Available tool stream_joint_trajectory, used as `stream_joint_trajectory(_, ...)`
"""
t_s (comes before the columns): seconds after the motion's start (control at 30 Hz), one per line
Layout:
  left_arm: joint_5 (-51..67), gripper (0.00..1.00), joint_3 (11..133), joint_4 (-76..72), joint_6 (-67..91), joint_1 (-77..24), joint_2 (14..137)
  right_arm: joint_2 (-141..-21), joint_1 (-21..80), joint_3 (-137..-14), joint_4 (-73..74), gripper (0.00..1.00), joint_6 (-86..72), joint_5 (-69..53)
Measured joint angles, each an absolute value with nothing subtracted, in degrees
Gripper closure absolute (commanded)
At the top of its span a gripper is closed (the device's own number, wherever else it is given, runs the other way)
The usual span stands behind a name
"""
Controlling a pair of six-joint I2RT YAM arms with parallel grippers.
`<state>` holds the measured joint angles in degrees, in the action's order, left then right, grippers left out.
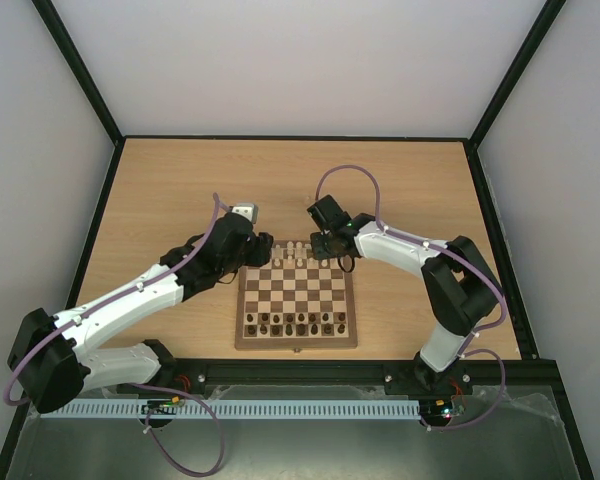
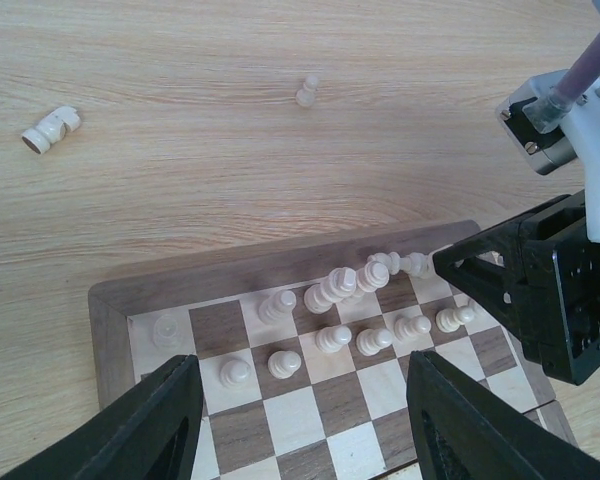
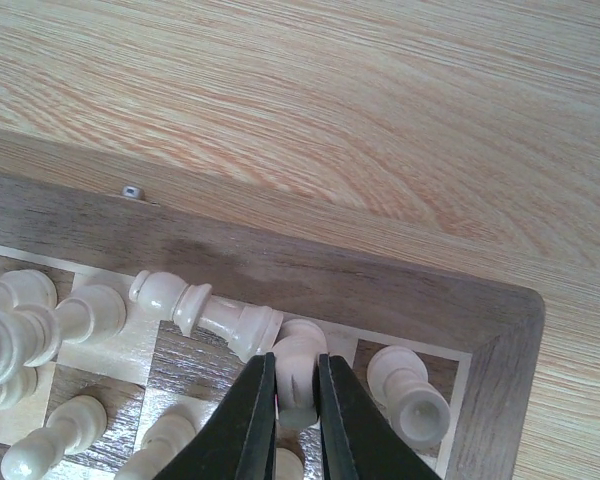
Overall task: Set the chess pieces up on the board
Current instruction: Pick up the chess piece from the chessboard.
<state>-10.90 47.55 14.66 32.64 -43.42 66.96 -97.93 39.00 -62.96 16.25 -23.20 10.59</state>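
Your right hand (image 3: 297,405), closed on a cream piece (image 3: 298,352) in the board (image 3: 400,300) edge row; fallen piece (image 3: 195,305) touching it leftward. Likely light, rigid, slippery: grip the waist. Your left hand (image 2: 300,410) stands wide, empty.

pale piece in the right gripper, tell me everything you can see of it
Small cream turned-wood piece, smooth, rounded, pinched between the black fingers of the shut right gripper near a corner of the board. Its base is hidden. A toppled cream piece lies against one side; another cream piece stands apart on the other.
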Motion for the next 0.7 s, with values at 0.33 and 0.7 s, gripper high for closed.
stream_joint_trajectory(0.33,-10.44,0.41,47.53,14.46,32.64,-43.42,66.96,-97.84,39.0,-62.96,16.25,0.91,-23.2,10.92)
stream_joint_trajectory(0.7,-7.66,0.36,47.53,12.67,32.62,-42.92,68.47,-95.81,38.98,-63.22,16.4,0.91,-23.22,11.73)
